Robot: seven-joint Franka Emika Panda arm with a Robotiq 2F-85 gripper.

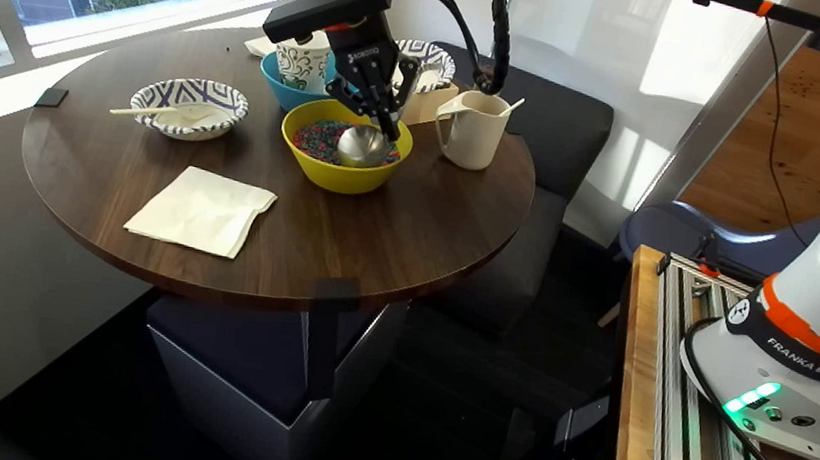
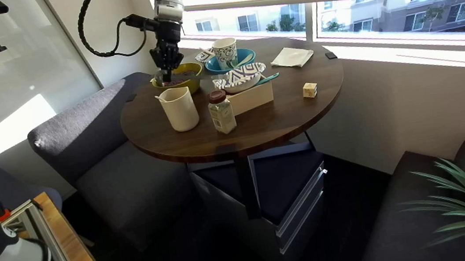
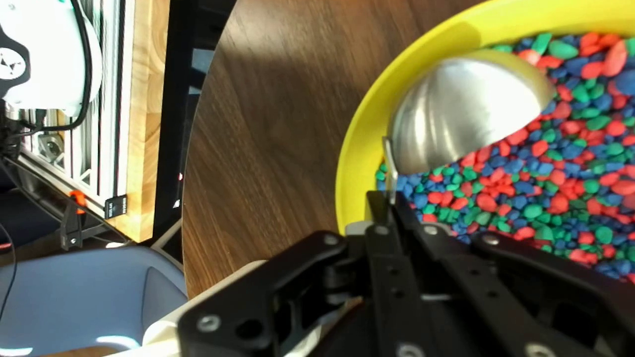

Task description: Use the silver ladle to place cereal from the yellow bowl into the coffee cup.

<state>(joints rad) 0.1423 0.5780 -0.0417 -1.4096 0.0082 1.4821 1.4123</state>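
Robotiq gripper (image 3: 389, 201), black and foremost in the wrist view, points down with its jaws drawn narrow. Beneath it spreads the round, dark-wood table (image 1: 391, 247). Next in size is the yellow bowl (image 1: 337, 178), directly under the gripper in both exterior views. The smaller blue bowl (image 1: 285, 94) stands just beside it. A blue-and-white patterned bowl (image 1: 191, 129) with a pale utensil (image 1: 142, 111) resting in it sits near a folded napkin (image 1: 200, 210), while a second patterned bowl (image 2: 240, 76) tilts by a low, tan box (image 2: 255, 99). After these come the cream pitcher (image 1: 475, 135) and the paper coffee cup (image 2: 225, 53), the latter upright inside the blue bowl. In an exterior view a maroon-capped spice jar (image 2: 223, 116) stands just beside the box. Smaller again is the silver ladle (image 3: 461, 114): the gripper pinches its thin handle, and the round scoop sits tilted inside the yellow bowl; what it holds cannot be told. A wooden cube (image 2: 310, 90) stands toward the table's edge. Tiniest is the cereal (image 3: 570, 173), loose red, blue and green pieces spread across the yellow bowl.
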